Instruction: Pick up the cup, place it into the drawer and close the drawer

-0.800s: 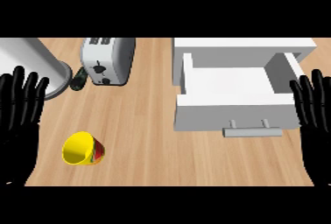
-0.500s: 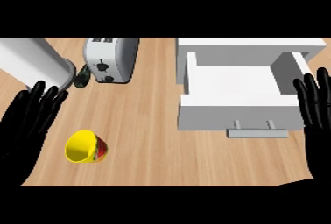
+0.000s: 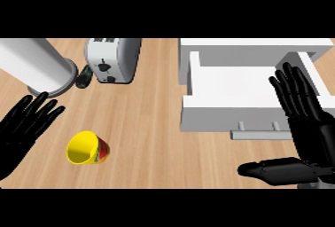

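Yellow cup (image 3: 88, 148) stands upright on bare wooden counter (image 3: 150, 115), well left of the open white drawer (image 3: 245, 95). Left hand (image 3: 26, 126), fingers spread, has moved closer beside the cup. Right hand (image 3: 307, 124), fingers straight, now overlaps the drawer's right edge. No legible writing.

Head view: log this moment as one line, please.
cup: upright on counter, untouched | drawer: open | left hand: open, near cup | right hand: open, over drawer front
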`<state>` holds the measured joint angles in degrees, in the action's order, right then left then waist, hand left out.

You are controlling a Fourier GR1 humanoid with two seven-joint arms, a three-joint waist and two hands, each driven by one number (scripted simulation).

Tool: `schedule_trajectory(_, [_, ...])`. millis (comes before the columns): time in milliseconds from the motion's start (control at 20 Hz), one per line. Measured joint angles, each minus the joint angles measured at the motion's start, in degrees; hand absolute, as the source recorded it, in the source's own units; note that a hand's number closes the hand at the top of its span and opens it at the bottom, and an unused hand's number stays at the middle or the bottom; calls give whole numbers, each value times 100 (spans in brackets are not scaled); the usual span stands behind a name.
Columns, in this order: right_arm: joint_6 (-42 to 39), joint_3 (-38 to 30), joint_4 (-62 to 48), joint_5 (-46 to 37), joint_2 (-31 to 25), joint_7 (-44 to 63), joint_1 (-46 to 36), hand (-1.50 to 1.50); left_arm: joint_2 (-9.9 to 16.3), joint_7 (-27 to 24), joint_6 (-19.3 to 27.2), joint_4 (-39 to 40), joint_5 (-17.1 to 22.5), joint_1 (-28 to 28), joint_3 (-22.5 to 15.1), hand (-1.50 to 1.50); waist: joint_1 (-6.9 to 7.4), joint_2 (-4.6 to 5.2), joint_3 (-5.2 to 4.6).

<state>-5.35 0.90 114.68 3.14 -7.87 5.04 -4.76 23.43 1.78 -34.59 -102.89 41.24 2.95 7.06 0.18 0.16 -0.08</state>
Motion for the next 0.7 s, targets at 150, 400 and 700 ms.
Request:
schedule_trajectory(150, [-75,-96,-155,95,-36,103,-180,-150,-6,-106,-310,532,-212,-111,113,-150,-10,-6,4])
schedule_trajectory(400, [-214,-262,-328,193,-114,32,-341,-150,-47,-477,-716,1725,-811,-596,279,-150,-34,-6,5])
schedule_trajectory(700, [-255,-363,-536,159,-137,-25,-588,-150,-217,-1457,-1044,2864,-1994,-737,392,-150,-35,-7,5])
